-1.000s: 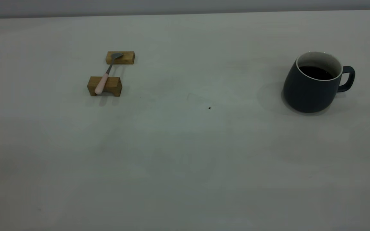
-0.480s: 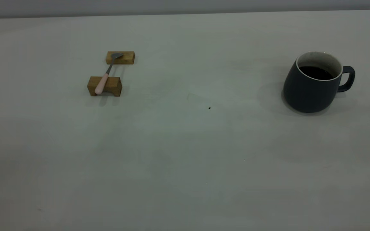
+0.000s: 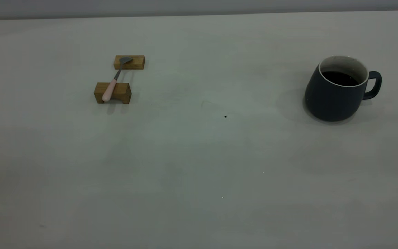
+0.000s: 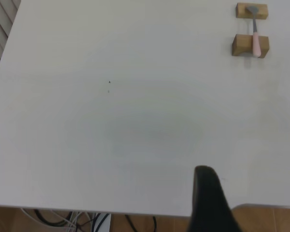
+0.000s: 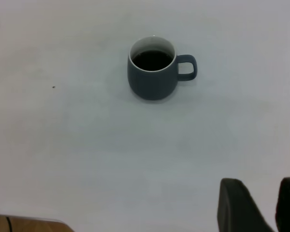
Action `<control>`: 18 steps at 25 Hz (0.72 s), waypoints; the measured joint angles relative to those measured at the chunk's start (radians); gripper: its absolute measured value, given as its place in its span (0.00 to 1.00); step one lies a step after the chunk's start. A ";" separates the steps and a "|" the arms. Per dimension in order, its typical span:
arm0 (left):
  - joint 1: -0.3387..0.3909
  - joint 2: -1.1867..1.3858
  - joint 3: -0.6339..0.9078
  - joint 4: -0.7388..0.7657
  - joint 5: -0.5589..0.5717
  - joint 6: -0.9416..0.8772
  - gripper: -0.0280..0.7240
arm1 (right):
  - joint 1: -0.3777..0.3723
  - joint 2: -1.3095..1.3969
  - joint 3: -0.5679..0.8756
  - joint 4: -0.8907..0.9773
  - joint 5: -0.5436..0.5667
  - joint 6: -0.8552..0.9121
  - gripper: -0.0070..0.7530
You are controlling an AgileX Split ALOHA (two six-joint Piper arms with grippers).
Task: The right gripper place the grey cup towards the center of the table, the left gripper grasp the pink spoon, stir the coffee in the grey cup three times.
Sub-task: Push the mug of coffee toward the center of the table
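The grey cup [image 3: 333,100] stands upright at the right of the table [image 3: 199,155], handle to the right, with dark coffee [image 3: 339,77] inside. The pink spoon [image 3: 111,88] lies across two wooden blocks at the far left. Neither gripper shows in the exterior view. In the right wrist view my right gripper [image 5: 261,186] is open with nothing between its fingers, well short of the cup [image 5: 152,79] and its coffee [image 5: 152,59]. My left gripper [image 4: 208,193] hangs over the table's near edge, far from the spoon [image 4: 255,41].
The spoon's bowl rests on a flat wooden block [image 3: 129,62] and its handle on an arched wooden block [image 3: 112,93]. A small dark speck [image 3: 225,116] marks the table's middle. Cables [image 4: 87,220] hang below the table's edge in the left wrist view.
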State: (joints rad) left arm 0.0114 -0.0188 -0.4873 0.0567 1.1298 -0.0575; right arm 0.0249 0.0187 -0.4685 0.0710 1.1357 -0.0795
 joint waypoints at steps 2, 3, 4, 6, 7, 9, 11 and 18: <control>0.000 0.000 0.000 0.000 0.000 0.000 0.73 | 0.000 0.004 -0.002 0.000 -0.001 0.000 0.34; 0.000 0.000 0.000 0.000 0.000 0.000 0.73 | 0.000 0.019 -0.009 0.000 -0.001 0.000 0.36; 0.000 0.000 0.000 0.000 0.000 0.000 0.73 | 0.000 0.049 -0.019 0.000 -0.002 -0.001 0.41; 0.000 0.000 0.000 0.000 0.000 0.000 0.73 | 0.000 0.137 -0.057 -0.004 -0.014 -0.016 0.54; 0.000 0.000 0.000 0.000 0.000 0.000 0.73 | 0.000 0.200 -0.074 -0.007 -0.023 -0.032 0.63; 0.000 0.000 0.000 0.000 0.000 0.000 0.73 | 0.000 0.332 -0.114 -0.009 -0.056 -0.077 0.82; 0.000 0.000 0.000 0.000 0.000 0.000 0.73 | 0.000 0.490 -0.147 -0.008 -0.092 -0.135 0.93; 0.000 0.000 0.000 0.000 0.000 0.000 0.73 | 0.000 0.994 -0.234 0.032 -0.290 -0.469 0.96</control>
State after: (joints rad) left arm 0.0114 -0.0188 -0.4873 0.0567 1.1298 -0.0575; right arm 0.0249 1.0132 -0.7027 0.1035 0.8458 -0.5487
